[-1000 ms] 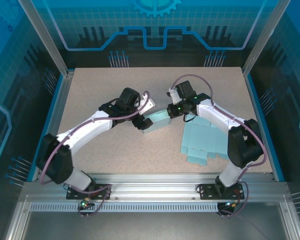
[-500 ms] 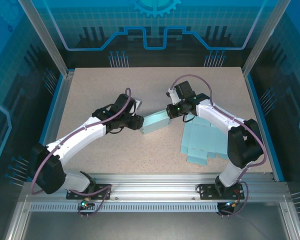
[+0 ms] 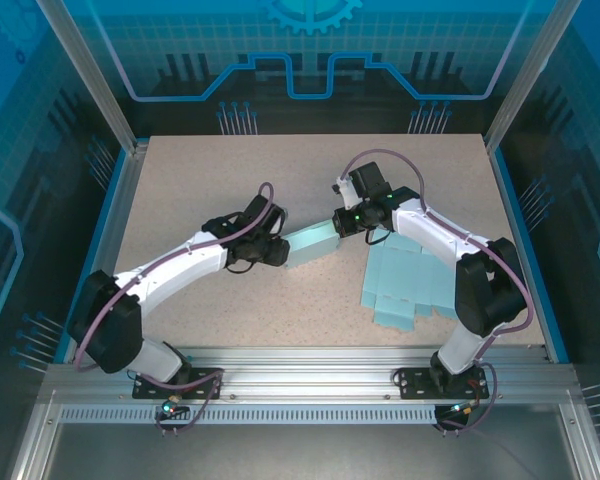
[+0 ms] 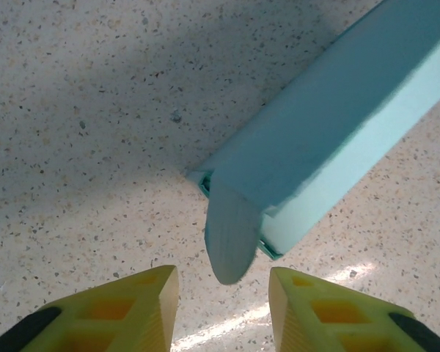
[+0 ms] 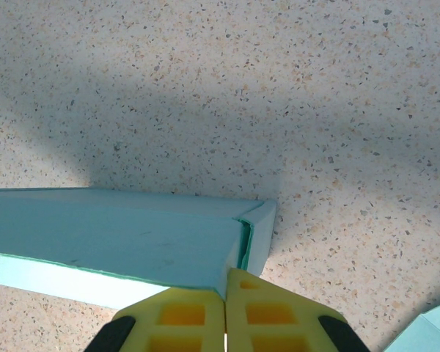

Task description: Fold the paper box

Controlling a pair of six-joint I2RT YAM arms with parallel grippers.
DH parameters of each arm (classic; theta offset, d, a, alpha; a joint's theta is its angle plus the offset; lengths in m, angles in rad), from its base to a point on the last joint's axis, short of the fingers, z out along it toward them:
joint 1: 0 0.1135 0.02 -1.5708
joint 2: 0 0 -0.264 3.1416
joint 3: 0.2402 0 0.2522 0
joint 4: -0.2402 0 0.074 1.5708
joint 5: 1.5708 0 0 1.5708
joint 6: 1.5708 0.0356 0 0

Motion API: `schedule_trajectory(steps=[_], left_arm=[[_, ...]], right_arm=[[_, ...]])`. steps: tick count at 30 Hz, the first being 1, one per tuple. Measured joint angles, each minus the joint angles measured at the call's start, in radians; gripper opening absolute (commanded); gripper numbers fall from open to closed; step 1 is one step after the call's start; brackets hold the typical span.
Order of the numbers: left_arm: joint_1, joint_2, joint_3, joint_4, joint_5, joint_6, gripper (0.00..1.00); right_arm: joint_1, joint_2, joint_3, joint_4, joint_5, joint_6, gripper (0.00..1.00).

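Note:
The light teal paper box (image 3: 312,243) lies slanted mid-table between both arms. My left gripper (image 3: 279,250) is at its lower-left end. In the left wrist view that gripper (image 4: 221,287) is open, its yellow fingertips (image 4: 161,293) apart. A rounded end flap (image 4: 231,235) of the box (image 4: 330,139) hangs just ahead of the gap, touching neither finger. My right gripper (image 3: 341,222) is at the upper-right end. In the right wrist view it (image 5: 226,290) is shut, pinching the top panel's edge at the box (image 5: 110,242) corner.
A stack of flat, unfolded teal sheets (image 3: 405,280) lies right of the box under the right arm, and its corner (image 5: 434,330) shows in the right wrist view. The speckled tabletop (image 3: 200,180) is walled by metal posts and blue panels.
The left gripper's jaws have narrowed and it has drawn back slightly to the box's lower-left end. The right gripper and the box have hardly moved.

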Motion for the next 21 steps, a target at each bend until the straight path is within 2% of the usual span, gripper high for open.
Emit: schedule_trajectory(steps=[12, 21], left_arm=[[0.000, 0.036, 0.016, 0.029, -0.013, -0.002, 0.18], [0.000, 0.036, 0.028, 0.039, 0.031, -0.013, 0.16]], right_arm=[[0.001, 0.000, 0.000, 0.000, 0.000, 0.000, 0.09], [0.001, 0.000, 0.000, -0.005, 0.004, 0.000, 0.09]])
